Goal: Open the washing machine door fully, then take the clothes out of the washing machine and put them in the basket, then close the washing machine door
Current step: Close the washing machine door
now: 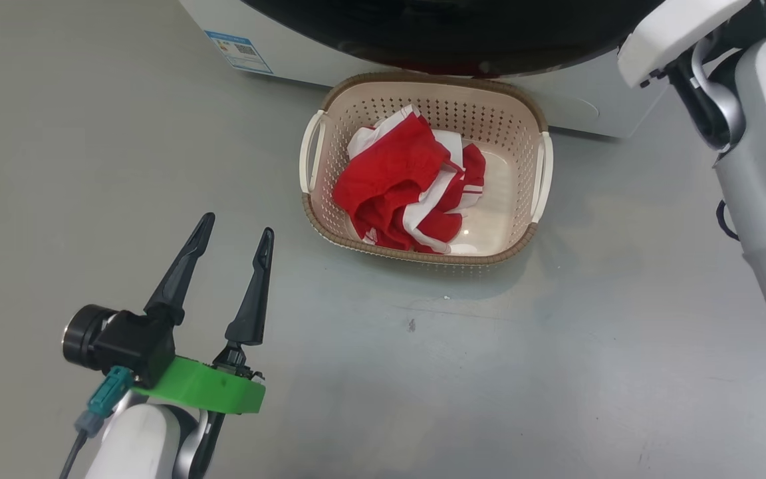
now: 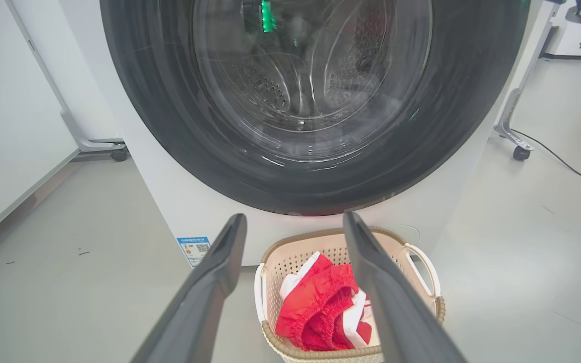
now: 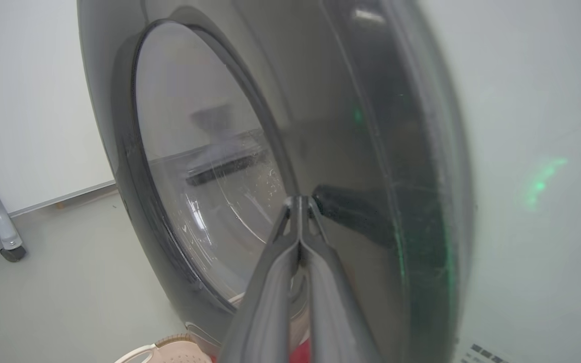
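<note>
Pressing washing machine door (image 3: pixel 366 151) with right gripper (image 3: pixel 299 201) pinched together (left gripper (image 1: pixel 238 224) spread wide); may skid off gloss, leaving it unlatched.

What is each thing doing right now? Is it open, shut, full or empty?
washing machine door: looks closed
basket: upright, clothes inside
clothes: crumpled in the basket
left gripper: open, holding nothing
right gripper: shut, tips against the door
</note>
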Robot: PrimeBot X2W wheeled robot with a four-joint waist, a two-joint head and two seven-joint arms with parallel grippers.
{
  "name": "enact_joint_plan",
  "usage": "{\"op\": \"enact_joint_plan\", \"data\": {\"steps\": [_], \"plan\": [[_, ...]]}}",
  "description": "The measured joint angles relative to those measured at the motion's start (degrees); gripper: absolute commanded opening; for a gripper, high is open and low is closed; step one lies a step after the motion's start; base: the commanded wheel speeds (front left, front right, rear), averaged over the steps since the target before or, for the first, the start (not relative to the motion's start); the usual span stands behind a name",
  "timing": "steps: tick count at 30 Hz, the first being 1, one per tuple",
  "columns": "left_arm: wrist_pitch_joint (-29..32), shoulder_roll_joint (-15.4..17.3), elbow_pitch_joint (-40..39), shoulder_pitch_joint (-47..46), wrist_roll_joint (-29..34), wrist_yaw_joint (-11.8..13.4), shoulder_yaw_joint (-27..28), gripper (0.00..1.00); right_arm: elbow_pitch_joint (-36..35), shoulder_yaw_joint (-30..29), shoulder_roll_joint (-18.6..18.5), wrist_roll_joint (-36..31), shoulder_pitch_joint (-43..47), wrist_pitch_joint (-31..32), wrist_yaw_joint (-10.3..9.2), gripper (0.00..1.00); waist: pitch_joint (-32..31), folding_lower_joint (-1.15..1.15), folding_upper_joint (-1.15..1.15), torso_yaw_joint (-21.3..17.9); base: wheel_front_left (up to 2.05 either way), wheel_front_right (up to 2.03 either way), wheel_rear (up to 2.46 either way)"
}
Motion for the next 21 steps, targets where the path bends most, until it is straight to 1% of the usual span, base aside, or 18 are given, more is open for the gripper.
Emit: {"op": "enact_joint_plan", "data": {"steps": [4,9,21], "plan": [[-0.26,-0.29,0.71,-0.26,-0.01,-0.26,-0.14,1.0,1.99,-1.51,-0.34,0.31,-2.21,-0.03,0.0,0.0,0.39,0.0,0.0,0.74,0.0,0.0,0.0],[-0.45,-0.51,1.45,-0.68,-0.16,-0.44,-0.21,1.0,4.26,-2.58,-0.38,0.33,-3.64,-1.68,-0.03,0.0,0.81,0.0,0.0,1.42,0.0,0.0,0.0],[-0.6,-0.69,3.2,-1.37,-0.15,-0.51,0.14,1.0,8.96,-2.35,1.18,0.48,-4.29,-6.05,-0.18,0.0,0.1,0.0,0.0,1.54,0.0,0.0,0.0]]}}
